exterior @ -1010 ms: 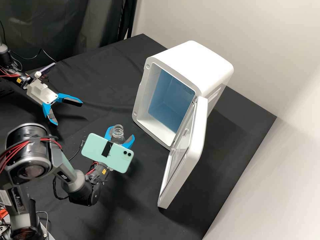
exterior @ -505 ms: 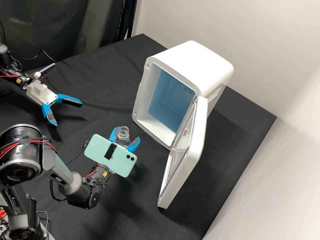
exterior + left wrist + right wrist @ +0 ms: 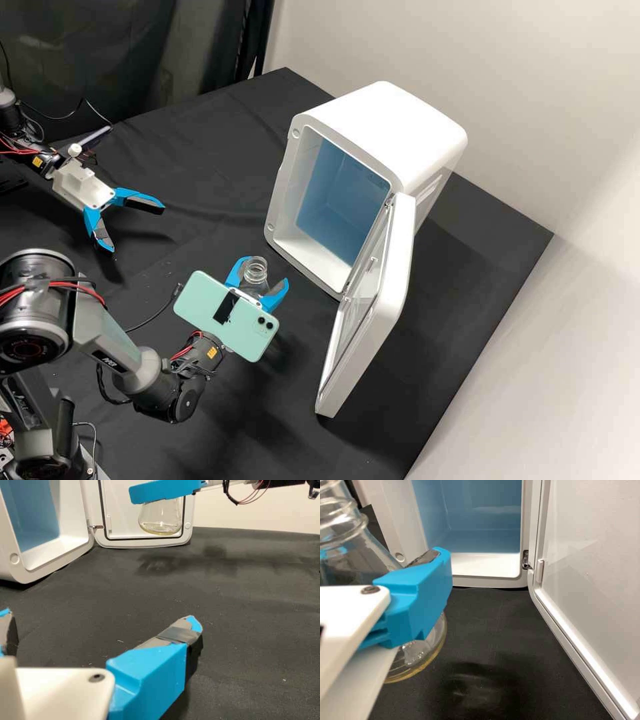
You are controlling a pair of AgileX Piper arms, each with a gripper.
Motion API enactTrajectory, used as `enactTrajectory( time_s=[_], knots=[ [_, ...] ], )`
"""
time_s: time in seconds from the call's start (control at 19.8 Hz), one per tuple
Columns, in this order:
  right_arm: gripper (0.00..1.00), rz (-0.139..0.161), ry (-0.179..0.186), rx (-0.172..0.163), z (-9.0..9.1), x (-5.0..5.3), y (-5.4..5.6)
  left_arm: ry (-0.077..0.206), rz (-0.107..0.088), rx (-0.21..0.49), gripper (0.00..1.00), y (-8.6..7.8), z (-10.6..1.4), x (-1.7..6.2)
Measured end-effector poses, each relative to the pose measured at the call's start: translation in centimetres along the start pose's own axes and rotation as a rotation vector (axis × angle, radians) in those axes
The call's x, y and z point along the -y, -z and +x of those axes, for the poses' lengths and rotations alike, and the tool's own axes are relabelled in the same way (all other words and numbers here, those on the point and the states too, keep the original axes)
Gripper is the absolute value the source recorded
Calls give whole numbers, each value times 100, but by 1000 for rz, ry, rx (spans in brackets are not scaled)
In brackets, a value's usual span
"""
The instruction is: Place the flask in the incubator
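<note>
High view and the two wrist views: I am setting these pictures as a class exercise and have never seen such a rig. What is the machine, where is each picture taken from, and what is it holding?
These are two robot arms at a black bench. The high view comes from a fixed camera looking down on it. Each wrist view comes from a camera riding on one arm, probably the mint-green phone on the right one. The right gripper has its blue fingers closed on a clear glass flask, held just above the bench in front of the white incubator, whose door stands open. The left gripper is open, holds nothing, and sits off to the side.
</note>
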Motion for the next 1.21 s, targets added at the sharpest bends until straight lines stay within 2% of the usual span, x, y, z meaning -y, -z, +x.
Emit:
enactTrajectory(
  time_s=[0.76, 1.06, 1.11, 1.21],
  knots=[
    [0, 3, 5, -3, 13, 13, 5, -7, 5, 1, 100, -5, -5, -16],
    [0, 20, 2, 2, 45, 16, -22, -7, 5, 1, 100, -5, -5, -16],
    [0, 21, 1, 3, 45, 15, -23, -9, 10, 4, 100, -1, -14, -24],
    [0, 21, 1, 3, 45, 15, -23, -33, 25, 16, 100, 16, -77, -96]
  ],
)
